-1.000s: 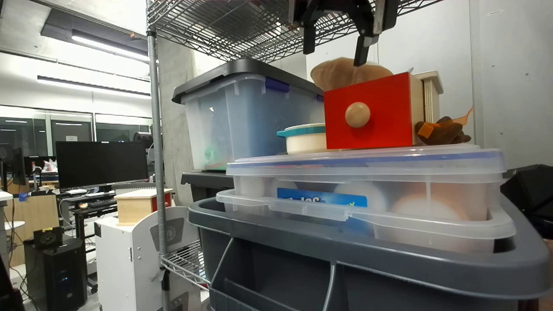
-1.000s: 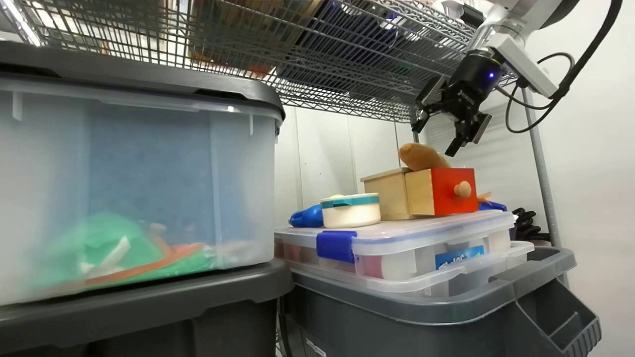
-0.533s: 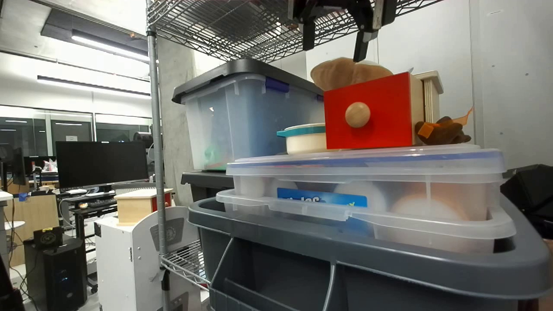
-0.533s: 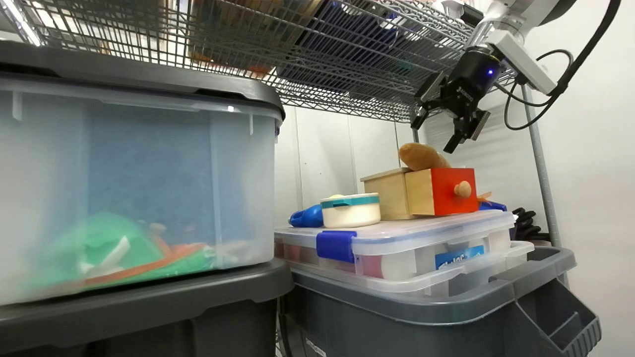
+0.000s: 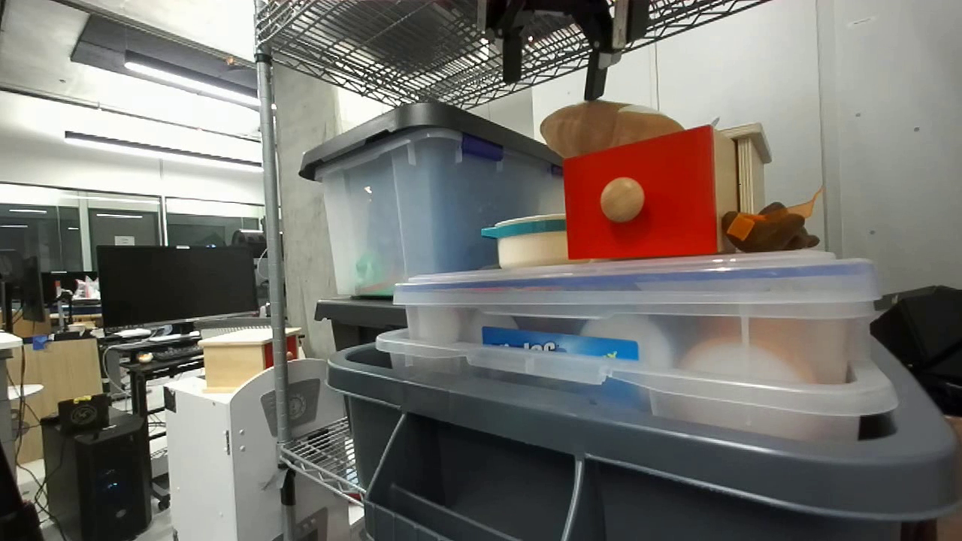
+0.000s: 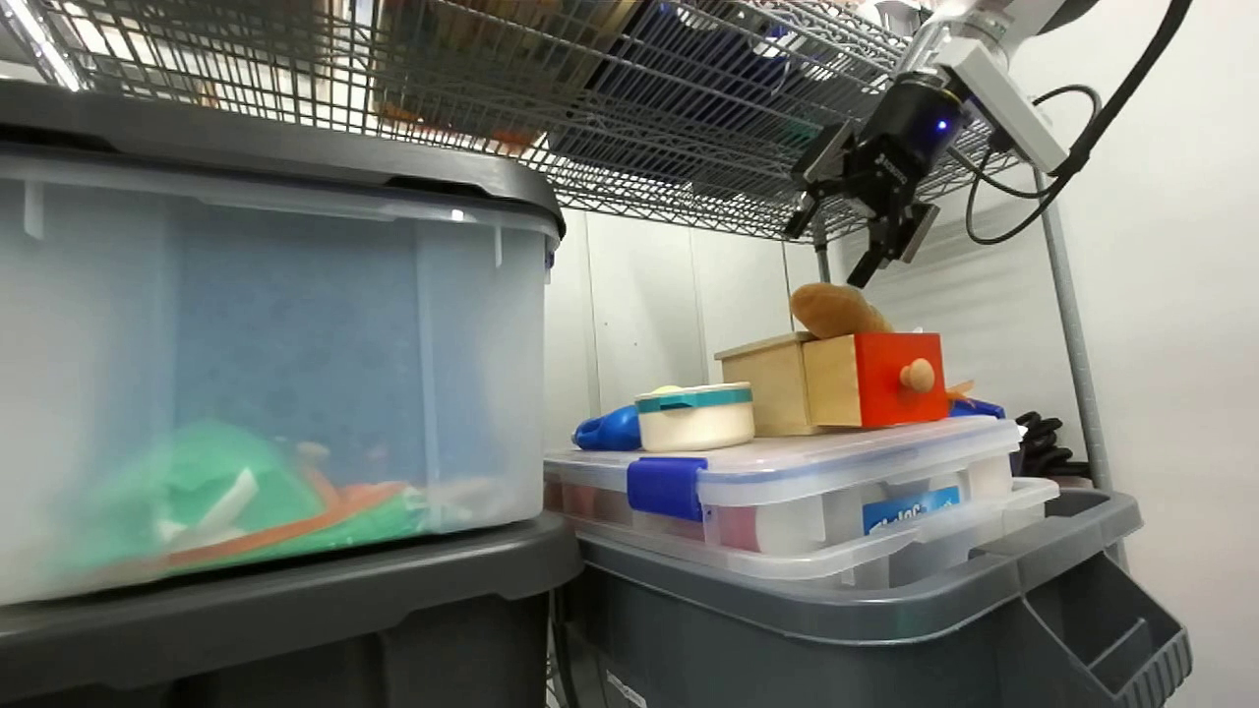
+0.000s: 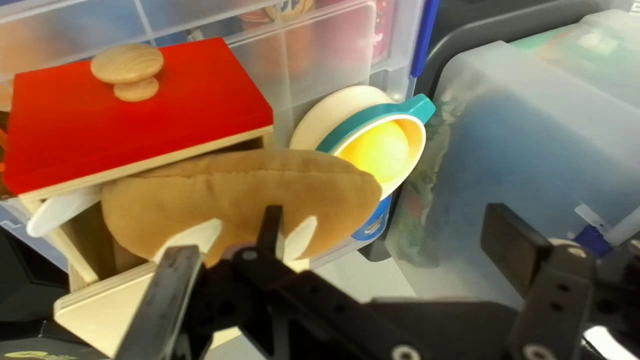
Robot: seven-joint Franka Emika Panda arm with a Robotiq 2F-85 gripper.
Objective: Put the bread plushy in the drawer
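The golden-tan bread plushy (image 5: 601, 129) lies across the top of the pulled-out drawer (image 5: 676, 199), which has a red front and a round wooden knob. One end of the plushy sticks out past the drawer's side wall, as also shows in an exterior view (image 6: 834, 311). In the wrist view the plushy (image 7: 240, 192) lies behind the drawer's red front (image 7: 200, 95) and covers much of the opening. My gripper (image 5: 553, 89) is open and empty above the plushy; it also shows in an exterior view (image 6: 826, 259). In the wrist view one finger overlaps the plushy; contact is not visible.
A teal-rimmed pot (image 7: 345, 120) stands beside the drawer. A large clear bin (image 5: 443, 210) stands further to that side. A wire shelf (image 6: 590, 118) hangs above. A dark brown plush (image 5: 778, 228) lies on the drawer's far side. A white piece (image 7: 60, 212) pokes out of the drawer.
My open gripper has shifted left in both exterior views and slightly up, toward the plushy's overhanging end. The plushy and the drawer have not moved.
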